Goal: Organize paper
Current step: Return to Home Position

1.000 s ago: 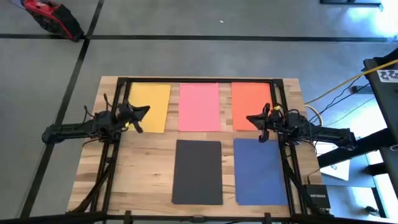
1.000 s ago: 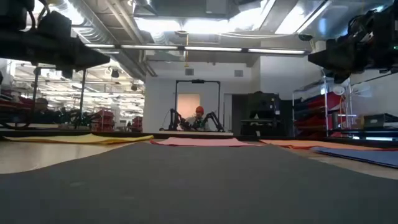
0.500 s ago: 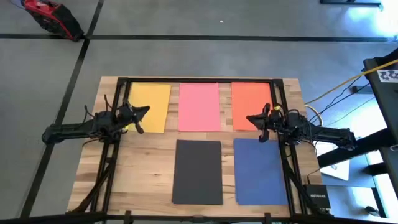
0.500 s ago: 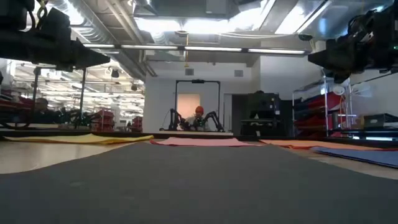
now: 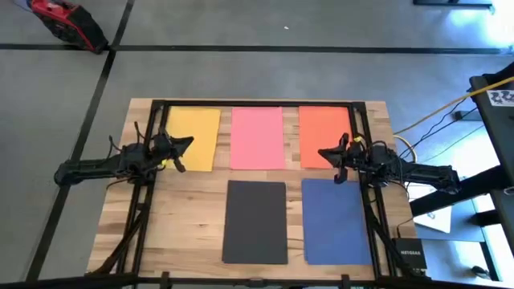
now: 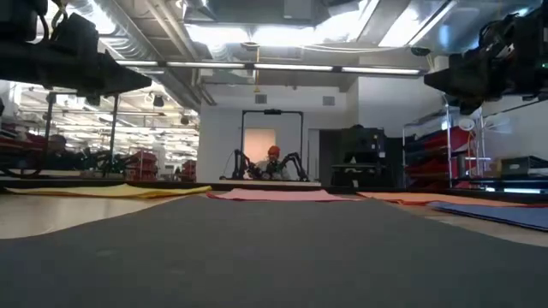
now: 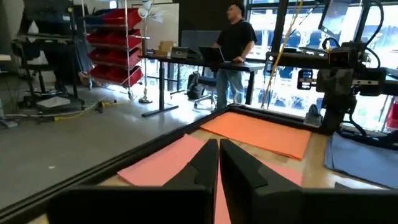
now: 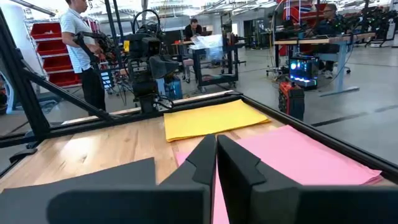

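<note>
1. You have a pale wooden table point(image 5: 193, 201) on a grey floor crossed by dark lines, with a red machine point(image 5: 68, 22) on the floor beyond the table's far left corner
2. Your left pincer point(image 7: 219, 144) hangs above the table over the near left part of the yellow paper point(image 5: 195, 135); its two fingers are pressed together with nothing between them
3. The far row of paper runs yellow, then pink paper point(image 5: 258, 138), then orange paper point(image 5: 322, 132), each lying flat, side by side with a strip of bare wood between neighbours
4. The near row holds the black paper point(image 5: 255, 221) below the pink one and the dark blue paper point(image 5: 336, 221) to its right, below the orange one; these two are apart as well
5. Your right pincer point(image 8: 216, 140) hovers at the near right corner of the orange paper, above the gap to the dark blue one; its fingers are drawn together and carry nothing
6. Off the table's right side a yellow cable point(image 5: 438, 108) crosses the floor
7. In the room behind, one person point(image 7: 234, 43) stands at a desk and another person point(image 8: 83, 53) stands beyond the yellow paper
</note>
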